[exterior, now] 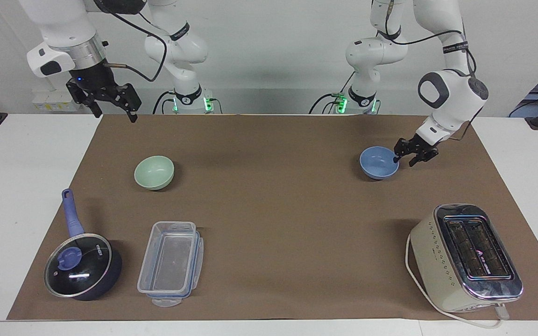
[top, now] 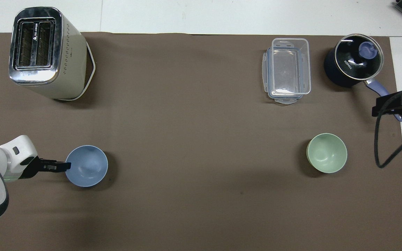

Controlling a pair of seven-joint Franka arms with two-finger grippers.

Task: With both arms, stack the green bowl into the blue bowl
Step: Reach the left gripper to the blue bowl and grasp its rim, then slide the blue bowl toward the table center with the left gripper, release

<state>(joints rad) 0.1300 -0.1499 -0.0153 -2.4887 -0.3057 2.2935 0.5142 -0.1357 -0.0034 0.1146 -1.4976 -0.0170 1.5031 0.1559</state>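
Brown mat (exterior: 278, 210), covering most of the white table (exterior: 12, 186), serves as the reference for all items. Blue bowl (exterior: 379, 162), upright, on the mat toward the left arm's end, in the part nearer the robots. Green bowl (exterior: 154, 172), upright, on the mat toward the right arm's end, at about the same distance from the robots as the blue bowl and well apart from it. Left gripper (exterior: 404, 157), lowered to the blue bowl's rim on the side toward the left arm's end of the mat, one fingertip over the rim edge and the other just outside it; fingers partly apart astride the rim, and whether they already pinch it cannot be told (the overhead view shows only the tips reaching the rim). Right gripper (exterior: 112, 110), raised over the mat's side edge at the right arm's end, fingers spread wide and holding nothing; this arm waits. Toaster (exterior: 467, 256), cream with a chrome top, on the mat's corner farthest from the robots at the left arm's end. Dark pot (exterior: 84, 266) with glass lid and blue handle, on the mat's corner farthest from the robots at the right arm's end. Clear plastic container (exterior: 171, 262), just beside the pot, toward the mat's middle.
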